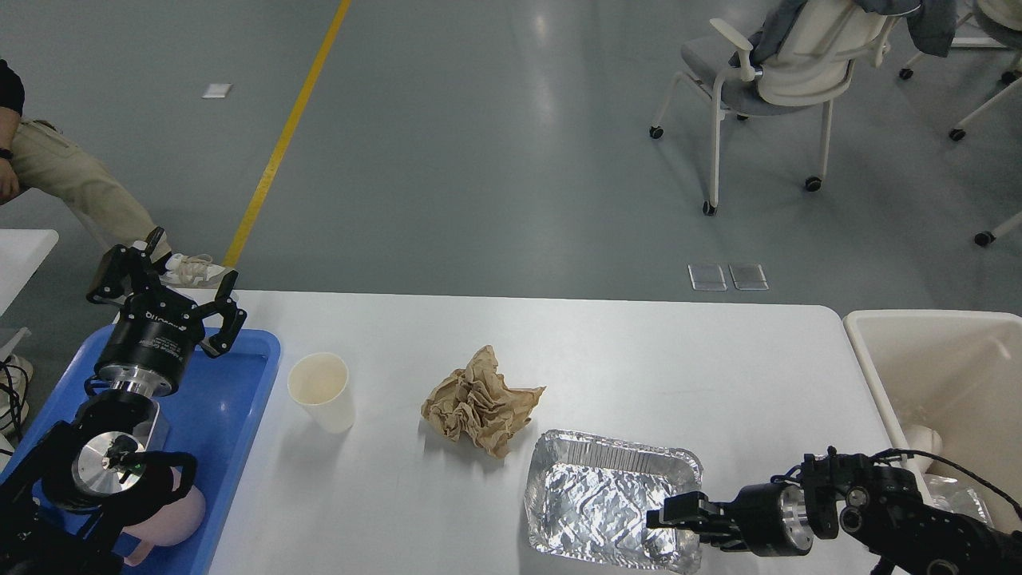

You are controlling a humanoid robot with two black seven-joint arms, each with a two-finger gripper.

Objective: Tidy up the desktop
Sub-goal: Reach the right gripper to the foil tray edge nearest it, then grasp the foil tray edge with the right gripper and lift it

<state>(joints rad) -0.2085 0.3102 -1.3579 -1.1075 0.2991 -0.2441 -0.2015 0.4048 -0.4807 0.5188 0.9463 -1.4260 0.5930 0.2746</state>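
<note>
Spreading across the lower half of the head view, the white desk [679, 359] is only partly tidied, by my reading. A beige bin [926, 359] stands at its right end with some pale items already inside, and a blue tray [231, 415] sits at its left end carrying a pinkish object [172, 519] (partly hidden by the left arm, so I cannot say what it is). Three things remain out on the desk: a foil tray [595, 499] near the front edge, a crumpled brown paper wad [479, 403] just behind and left of it, and an upright paper cup [321, 390] close beside the blue tray. All three look to need clearing away, so most of the job is left.

The right pincer [667, 517] reaches in from the right and meets the foil tray at its right rim. Its fingers look close together there, though whether they grip the rim or merely touch it I cannot tell. The left pincer [164, 275] hangs above the far end of the blue tray with its fingers spread wide, holding nothing.
</note>
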